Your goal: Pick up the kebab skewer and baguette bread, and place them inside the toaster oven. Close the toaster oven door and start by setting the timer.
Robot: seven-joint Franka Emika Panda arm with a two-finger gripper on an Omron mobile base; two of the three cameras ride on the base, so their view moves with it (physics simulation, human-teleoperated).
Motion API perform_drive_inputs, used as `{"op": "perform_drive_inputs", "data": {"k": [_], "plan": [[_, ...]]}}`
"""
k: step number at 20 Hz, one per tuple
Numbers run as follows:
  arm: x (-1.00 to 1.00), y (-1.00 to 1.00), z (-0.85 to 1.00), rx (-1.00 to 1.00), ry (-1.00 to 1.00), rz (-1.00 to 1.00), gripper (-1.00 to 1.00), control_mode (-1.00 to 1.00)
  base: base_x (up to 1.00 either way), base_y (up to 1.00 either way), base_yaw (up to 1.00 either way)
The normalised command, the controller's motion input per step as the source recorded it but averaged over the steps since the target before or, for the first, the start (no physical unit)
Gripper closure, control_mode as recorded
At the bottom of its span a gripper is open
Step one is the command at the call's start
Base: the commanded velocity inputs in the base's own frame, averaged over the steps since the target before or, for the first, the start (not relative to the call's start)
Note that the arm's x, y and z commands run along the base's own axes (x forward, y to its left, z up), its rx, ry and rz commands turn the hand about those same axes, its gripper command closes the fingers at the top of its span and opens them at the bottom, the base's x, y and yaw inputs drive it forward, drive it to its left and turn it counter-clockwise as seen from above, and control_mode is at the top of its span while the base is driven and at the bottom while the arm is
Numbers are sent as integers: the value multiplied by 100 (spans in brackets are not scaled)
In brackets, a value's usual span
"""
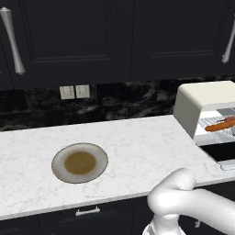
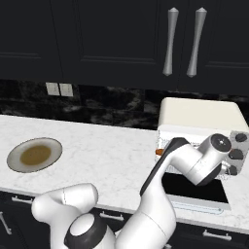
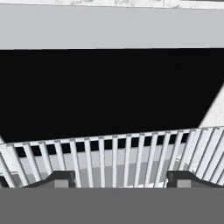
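Note:
The cream-white toaster oven (image 1: 202,103) (image 2: 199,114) stands at the counter's right end. Its black glass door (image 1: 223,151) (image 2: 194,187) (image 3: 109,87) lies open and flat, with the silver handle bar (image 3: 109,28) along its outer edge. The orange-brown baguette bread (image 1: 220,125) lies on the wire rack (image 3: 113,157) inside, and an orange end (image 2: 158,152) peeks out left of my arm. I cannot tell the kebab skewer apart from the loaf. My gripper (image 3: 120,179) is open over the rack's edge with nothing between its fingertips (image 3: 59,178).
A round plate (image 1: 79,162) (image 2: 34,154) with a brown centre sits on the marble counter to the left. Dark knobs (image 2: 236,154) run down the oven's right front. Black wall cabinets hang above, and wall sockets (image 1: 74,92) are on the dark backsplash.

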Motion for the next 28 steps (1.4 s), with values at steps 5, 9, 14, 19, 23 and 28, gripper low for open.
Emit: {"op": "perform_drive_inputs", "data": {"k": [5, 9, 14, 19, 23, 28], "plan": [[-11, -21, -14, 0, 0, 0, -100, -100, 0, 0, 0], [-8, -11, 0, 0, -1, 0, -100, -100, 0, 0, 0], [-2, -3, 0, 0, 0, 0, -100, -100, 0, 0, 0], [0, -7, 10, 6, 0, -3, -100, -100, 0, 0, 0], [-8, -20, 26, 26, 0, -19, -100, -100, 0, 0, 0], [-1, -5, 19, 36, 0, -39, -100, -100, 0, 0, 0]]}}
